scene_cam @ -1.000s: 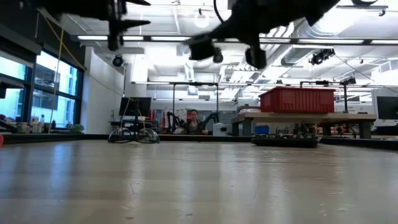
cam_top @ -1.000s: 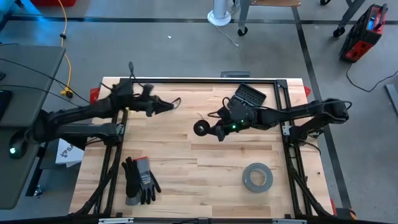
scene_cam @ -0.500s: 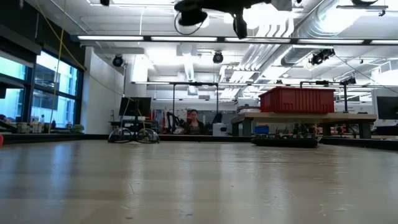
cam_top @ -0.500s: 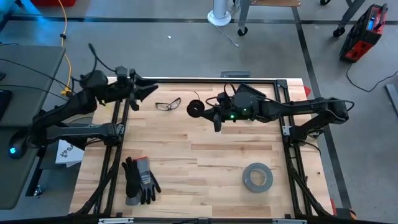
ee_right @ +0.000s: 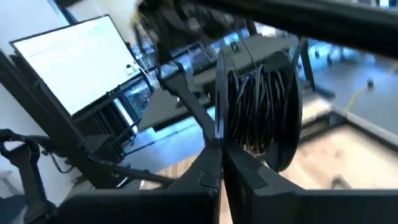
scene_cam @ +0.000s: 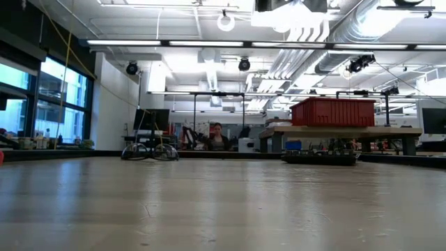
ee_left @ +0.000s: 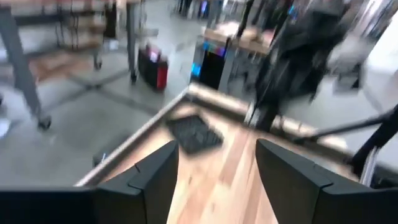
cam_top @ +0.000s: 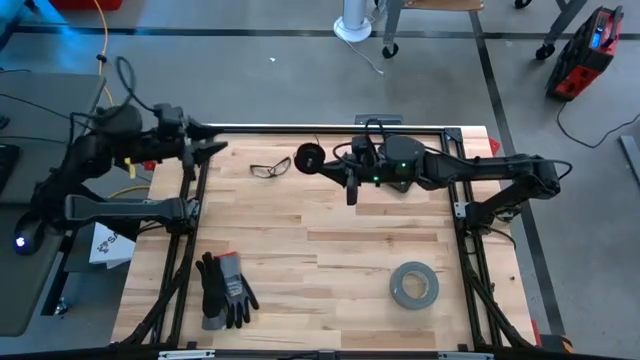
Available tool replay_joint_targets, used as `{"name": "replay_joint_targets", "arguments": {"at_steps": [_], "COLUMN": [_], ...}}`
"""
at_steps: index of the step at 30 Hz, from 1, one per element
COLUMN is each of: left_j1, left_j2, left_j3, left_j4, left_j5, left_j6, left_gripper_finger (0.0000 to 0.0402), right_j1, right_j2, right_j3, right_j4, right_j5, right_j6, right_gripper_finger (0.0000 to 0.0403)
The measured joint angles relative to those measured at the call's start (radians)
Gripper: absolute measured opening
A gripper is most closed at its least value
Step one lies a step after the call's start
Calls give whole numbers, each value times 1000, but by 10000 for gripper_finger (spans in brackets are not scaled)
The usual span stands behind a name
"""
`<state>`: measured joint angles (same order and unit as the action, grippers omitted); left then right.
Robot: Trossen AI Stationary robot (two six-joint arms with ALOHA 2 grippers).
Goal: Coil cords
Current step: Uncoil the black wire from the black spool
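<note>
A small round black spool [cam_top: 308, 158] with the thin dark cord wound on it [ee_right: 261, 118] hangs above the table's far middle. My right gripper [cam_top: 328, 165] reaches to it from the table's right side and is shut on it [ee_right: 222, 168]. My left gripper [cam_top: 218, 150] stands open over the table's far left corner, well away from the spool, and nothing lies between its fingers [ee_left: 217, 180]. My right gripper pinches the rim of one of the spool's flat side discs [ee_right: 219, 134] between its two fingers. The fingers lie about level and come from the table's right side. The spool is lifted clear of the table, its wound cord beside the fingertips.
Clear safety glasses [cam_top: 270, 167] lie on the wood just left of the spool. Black and grey gloves [cam_top: 225, 288] lie near the front left, a grey tape roll [cam_top: 413, 285] near the front right. A black frame rail [cam_top: 260, 130] runs along the table's far edge.
My right gripper has risen with the spool, carried it toward the far edge and a little left, and rolled. My left gripper has drawn back from the glasses toward the table's far left corner, rising and turning. The glasses stay on the table.
</note>
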<state>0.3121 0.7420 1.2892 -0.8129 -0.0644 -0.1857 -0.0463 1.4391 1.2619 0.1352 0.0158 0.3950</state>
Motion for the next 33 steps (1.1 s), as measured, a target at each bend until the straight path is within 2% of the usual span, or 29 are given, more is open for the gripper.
{"name": "replay_joint_targets", "arguments": {"at_steps": [4,9,11,14,17,21,24,30,33], "left_j1": [-28,-62,-70,-85,-102,-112,-113,-128,-138], "left_j2": [43,134,175,235,268,254,228,207,206], "left_j3": [0,0,0,0,0,0,0,0,0], "left_j4": [-20,96,149,257,294,248,265,291,356], "left_j5": [-47,-54,-61,-29,7,-1,8,64,138], "left_j6": [-26,148,221,248,250,224,178,79,3], "left_gripper_finger": [220,221,221,221,221,221,221,221,221], "right_j1": [0,-1,-7,-25,-29,-36,-39,-39,-38], "right_j2": [17,69,101,136,143,139,139,138,135], "right_j3": [55,120,149,199,235,265,279,284,284], "right_j4": [-2,-17,5,17,20,3,-1,7,21], "right_j5": [1,41,5,-96,-77,-82,-124,-176,-219], "right_j6": [-110,-207,-205,-141,-118,-150,-160,-151,-149], "right_gripper_finger": [0,0,0,0,0,0,0,0,0]}}
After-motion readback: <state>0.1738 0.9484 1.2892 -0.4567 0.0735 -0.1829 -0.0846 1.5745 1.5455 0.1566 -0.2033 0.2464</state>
